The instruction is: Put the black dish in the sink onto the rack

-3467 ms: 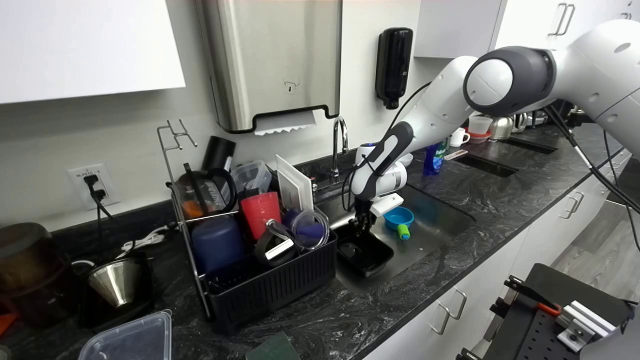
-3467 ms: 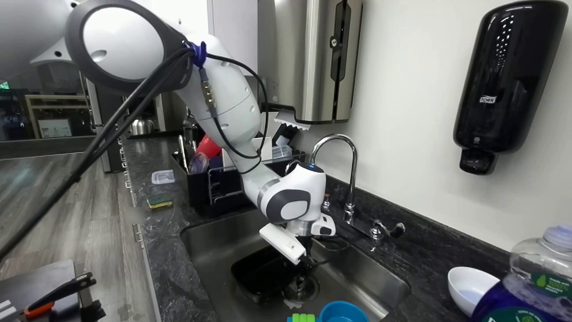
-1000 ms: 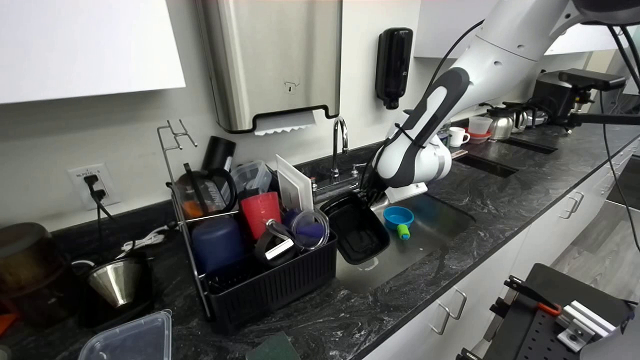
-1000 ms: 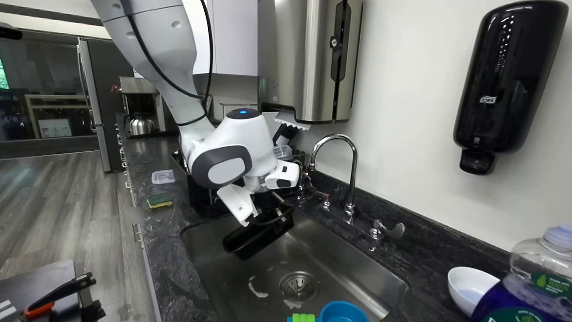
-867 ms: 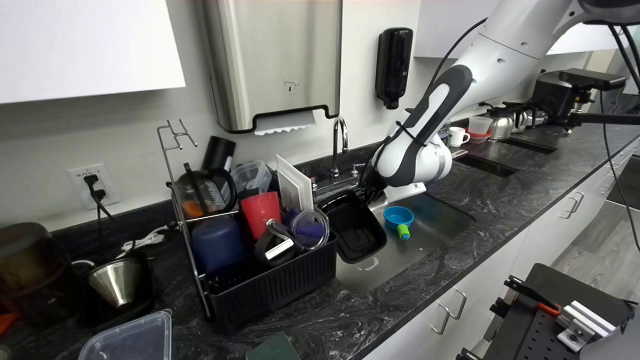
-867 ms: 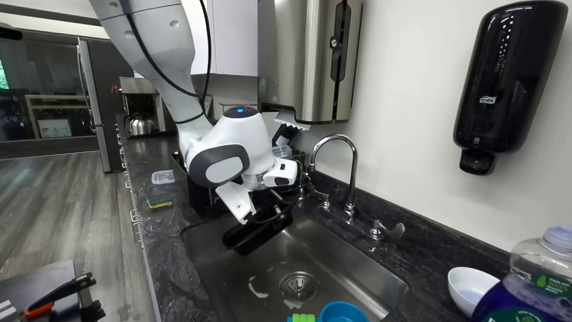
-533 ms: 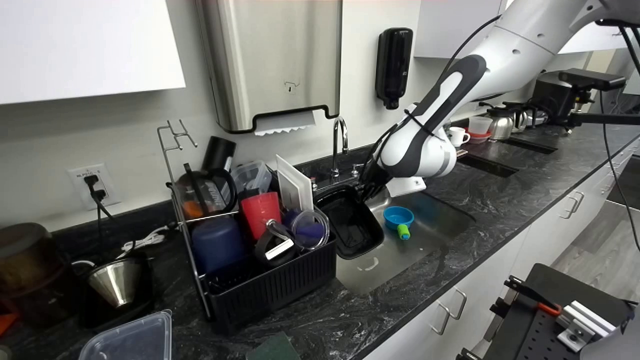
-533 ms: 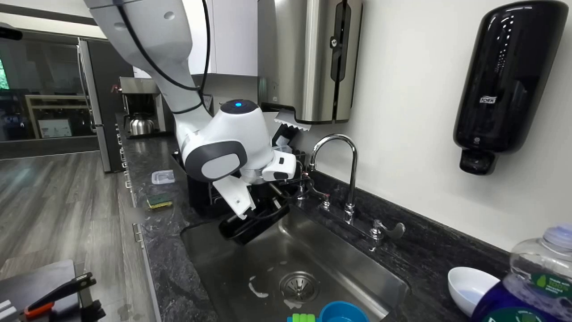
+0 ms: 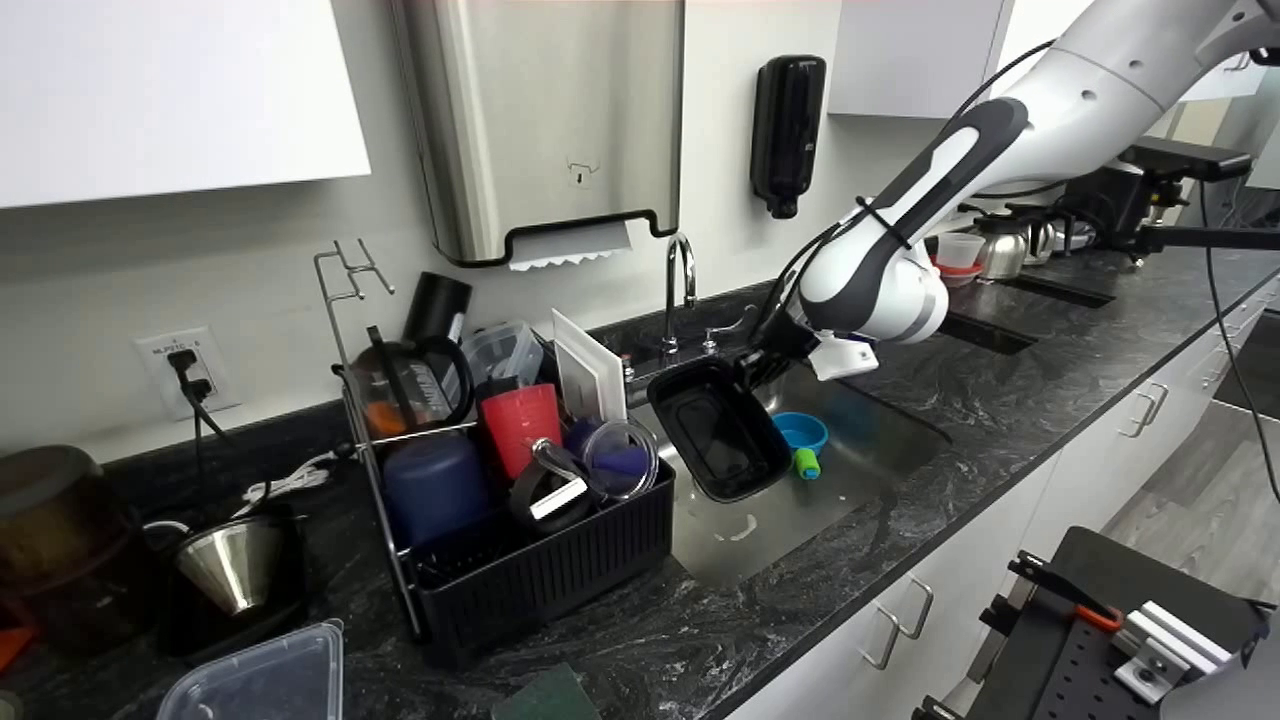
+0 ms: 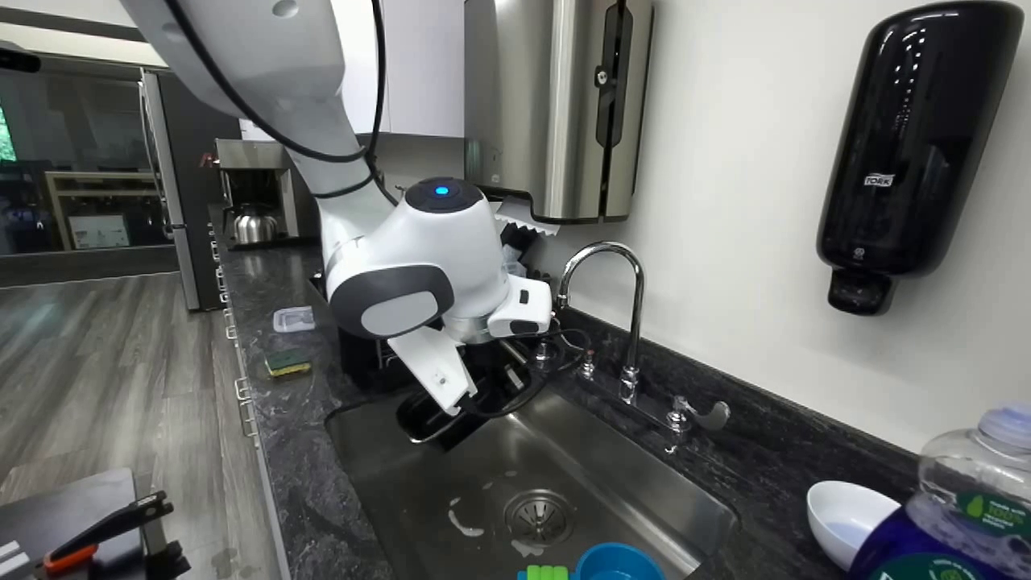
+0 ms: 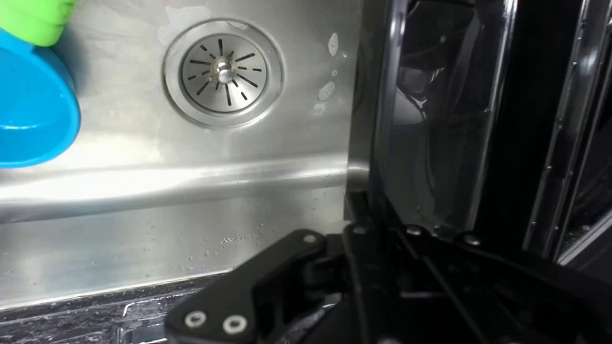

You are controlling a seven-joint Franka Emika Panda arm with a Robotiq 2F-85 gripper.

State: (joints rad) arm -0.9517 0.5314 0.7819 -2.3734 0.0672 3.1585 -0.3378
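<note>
Gripper (image 11: 373, 212) pinches one tilted black dish (image 9: 722, 430) over the sink (image 9: 745, 548).
One dish rack (image 9: 560, 570) stands at the dish's eight o'clock in an exterior view; one drain (image 11: 248, 88), unseen there, shows at eleven in the wrist view.

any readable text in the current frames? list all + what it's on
"TORK": black wall dispenser
"100%": soap bottle; smaller lines too blurred
"NLP", rest blurred: outlet plate
Faint lettering on the sink: not surely readable
Clear jug and white label in rack: too small to read
</note>
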